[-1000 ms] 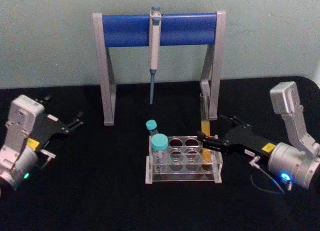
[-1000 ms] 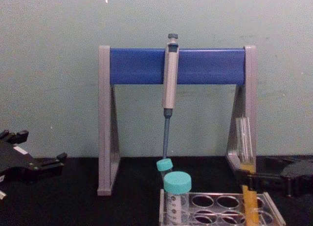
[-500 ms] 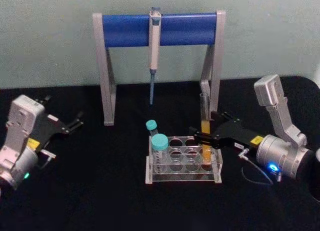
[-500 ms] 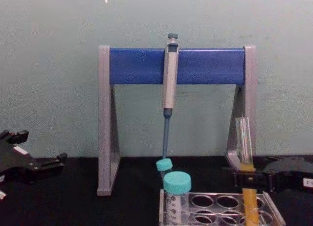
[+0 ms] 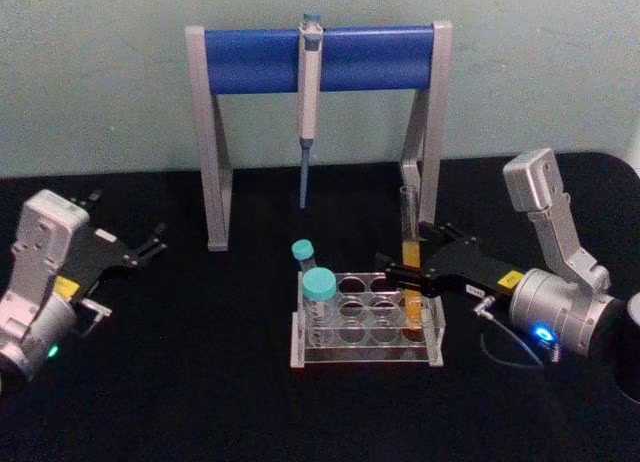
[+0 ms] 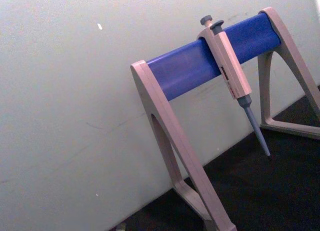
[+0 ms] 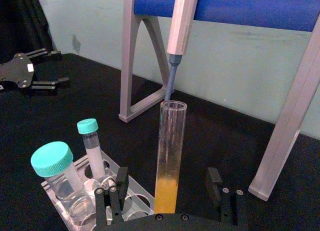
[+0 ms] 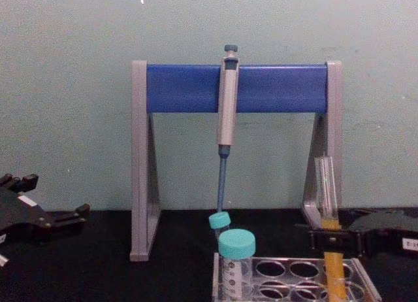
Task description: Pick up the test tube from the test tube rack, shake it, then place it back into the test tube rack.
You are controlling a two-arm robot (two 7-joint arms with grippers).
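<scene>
Right gripper (image 7: 167, 175), spread wide, straddles our tall clear glass test tube (image 7: 171, 141): light, fragile, slippery; we'd pinch mid-height gently. Left gripper (image 8: 55, 194) parked, spread.

The test tube (image 5: 408, 217) was clear glass with orange-yellow liquid, the test tube rack (image 5: 365, 358) clear plastic. Teal caps (image 5: 319, 284) topped two tubes; the stand (image 5: 212, 182) was grey with a blue bar, the table (image 5: 200, 382) black.

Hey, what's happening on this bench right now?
The right gripper is open around the test tube, one finger on either side, not clamped. The tube stands in the test tube rack at its right end, orange-yellow liquid in its lower part. The left gripper sits idle and open, off to the left.
</scene>
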